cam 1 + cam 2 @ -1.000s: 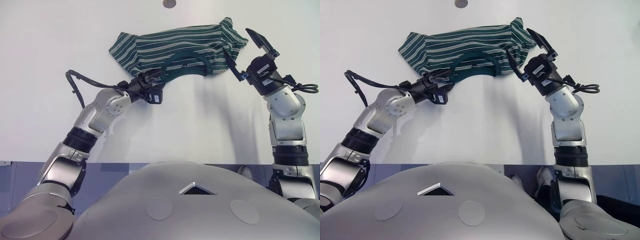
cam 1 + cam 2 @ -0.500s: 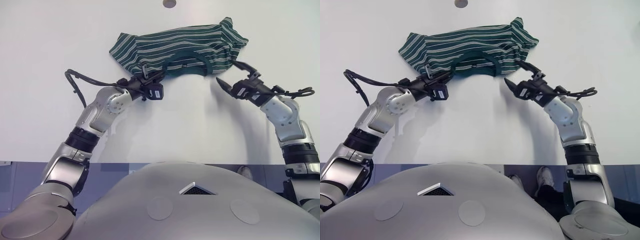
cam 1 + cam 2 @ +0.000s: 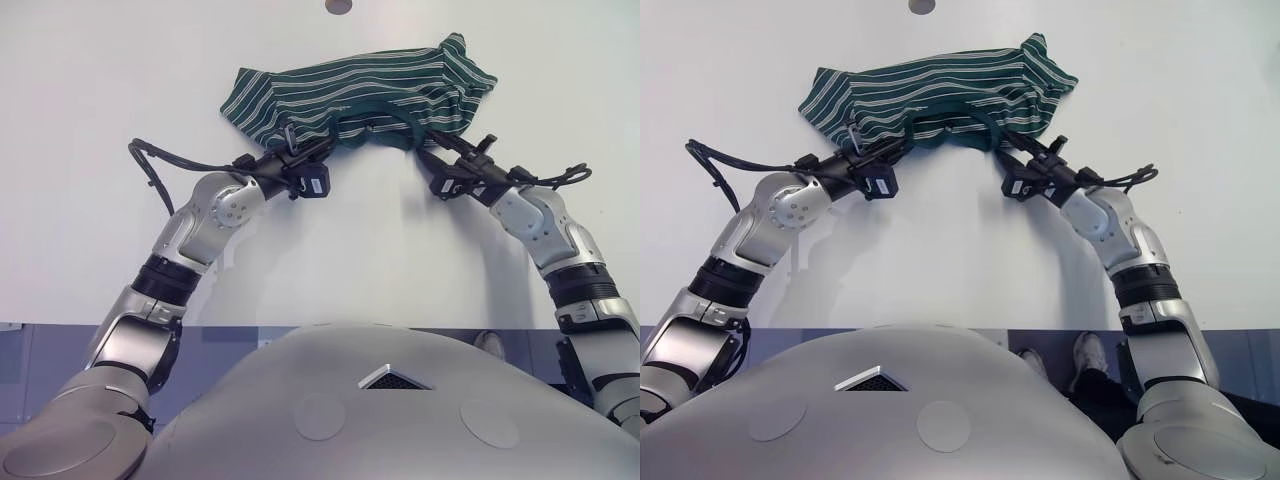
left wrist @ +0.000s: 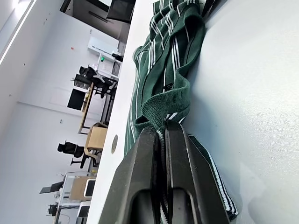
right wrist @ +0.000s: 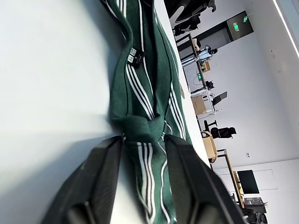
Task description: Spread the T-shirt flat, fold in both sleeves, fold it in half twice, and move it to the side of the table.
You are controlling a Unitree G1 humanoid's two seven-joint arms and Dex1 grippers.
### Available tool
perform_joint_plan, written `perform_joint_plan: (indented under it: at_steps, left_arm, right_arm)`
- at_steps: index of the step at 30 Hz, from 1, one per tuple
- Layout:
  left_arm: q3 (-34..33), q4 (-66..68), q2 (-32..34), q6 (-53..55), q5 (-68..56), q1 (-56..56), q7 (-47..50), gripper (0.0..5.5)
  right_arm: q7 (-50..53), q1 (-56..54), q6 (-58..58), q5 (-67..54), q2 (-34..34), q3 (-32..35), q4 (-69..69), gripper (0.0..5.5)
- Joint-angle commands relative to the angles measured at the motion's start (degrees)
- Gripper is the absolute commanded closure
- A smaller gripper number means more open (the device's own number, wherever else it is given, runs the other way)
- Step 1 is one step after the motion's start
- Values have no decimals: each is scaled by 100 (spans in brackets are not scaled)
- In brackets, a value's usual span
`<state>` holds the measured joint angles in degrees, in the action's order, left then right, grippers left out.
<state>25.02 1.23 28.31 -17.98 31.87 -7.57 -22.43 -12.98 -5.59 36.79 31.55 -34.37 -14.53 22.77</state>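
The shirt (image 3: 360, 90) lies side to side just past both arms; the left gripper (image 3: 316, 148) pinches its near edge, and the right gripper (image 3: 432, 152) sits open around it.

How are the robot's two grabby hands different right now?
The left gripper is pinched shut on the T-shirt's near edge; the right gripper has its fingers apart, with the green striped cloth between them. The left gripper is left of the collar, the right gripper right of it. Both are low over the white table, at the shirt's near edge.
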Motion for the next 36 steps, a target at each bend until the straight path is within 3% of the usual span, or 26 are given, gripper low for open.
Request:
perform_joint_plan:
  at_steps: [1,6,12,15,18,22,28,30,33,36]
  left_arm:
    - [-41,76,-16,-105,-25,-131,22,550]
    - [-47,116,-53,-170,-39,-176,45,550]
    - [-721,-429,-295,635,-1436,-572,-600,550]
    - [-1231,-726,-135,1386,-2559,-1267,-1401,550]
    - [-1493,-727,-98,1831,-2789,-1743,-1503,550]
    - [-1266,306,-333,1853,-1905,-2256,-622,550]
    - [-952,2868,-469,1064,-1382,-3793,-404,550]
    - [-741,3750,-513,794,-1265,-4213,-672,550]
    - [-194,4591,-504,383,-1148,-4381,-1920,550]
    - [-387,5005,-612,302,-1452,-4544,-2237,550]
  right_arm:
    - [84,-36,-64,-111,-2,30,115,457]
    - [164,-145,-148,-223,29,42,169,549]
    - [-794,-562,-287,-1710,-238,491,-809,549]
    - [-1720,-1194,-938,-3005,-539,898,-1476,549]
    - [-2247,-1568,-1396,-3361,-709,985,-1810,549]
    - [-1399,-2683,-1462,-1864,-159,473,-515,549]
    - [-492,-4536,-1230,-788,337,-2,2224,549]
    - [-515,-4941,-1096,-697,453,-104,2923,549]
    - [-1267,-5157,-531,-843,649,-276,3475,549]
    - [-2312,-4957,-131,-1244,612,-235,3541,549]
